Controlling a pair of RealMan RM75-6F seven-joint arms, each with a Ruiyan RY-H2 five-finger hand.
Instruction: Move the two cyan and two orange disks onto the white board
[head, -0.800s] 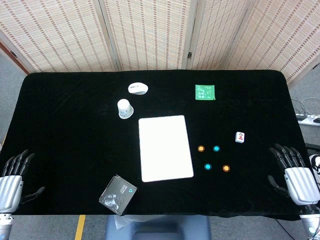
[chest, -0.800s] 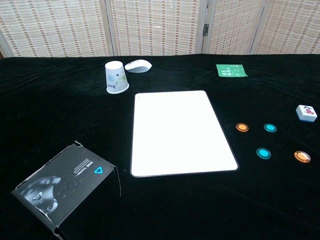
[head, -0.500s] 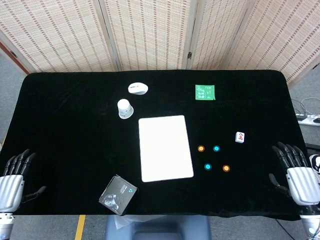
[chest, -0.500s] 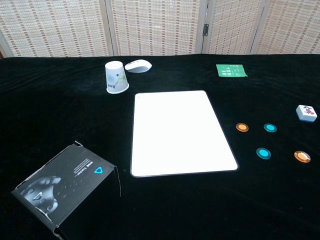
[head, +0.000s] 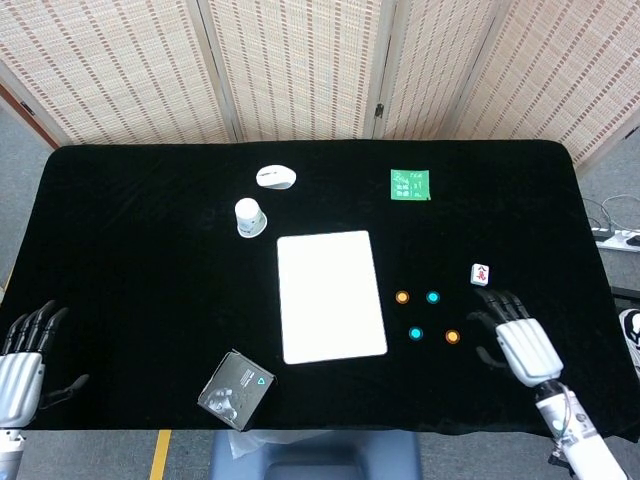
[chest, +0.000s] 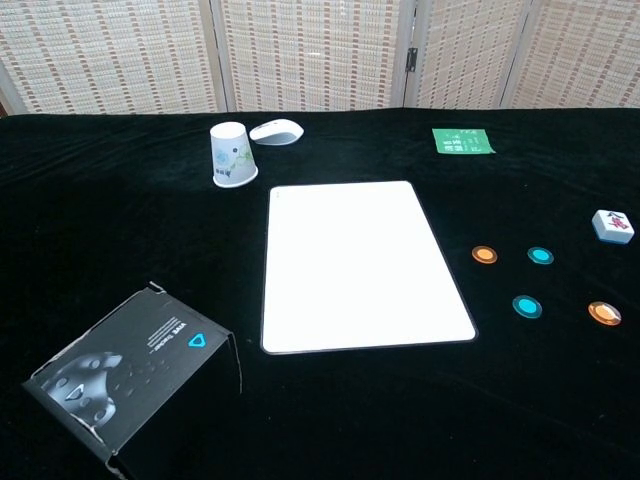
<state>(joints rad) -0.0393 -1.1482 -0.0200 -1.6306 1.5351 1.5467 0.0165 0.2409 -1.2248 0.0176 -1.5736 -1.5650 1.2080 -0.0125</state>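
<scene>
Left hand (head: 20, 365): parked off the table's near left corner, fingers spread and holding nothing; it has not budged in the last moment.
Right hand (head: 520, 340): here is your change. You have brought it in from the right edge over the cloth, and it now sits just right of the disks, fingers loose and apart, nothing grasped. The chest view does not show it yet.
Near pair: the cyan disk (chest: 527, 306) and orange disk (chest: 604, 313) lie toward the table's near right, the orange one closest to your right hand.
Far pair: the second orange disk (chest: 484, 255) and second cyan disk (chest: 540, 256) lie just beyond them.
White board (chest: 350, 262): at the table's middle, bare; all four disks are off it, to its right.
Meaning: the reach has begun but no disk is picked; the near orange one looks like your easiest first grab.
</scene>
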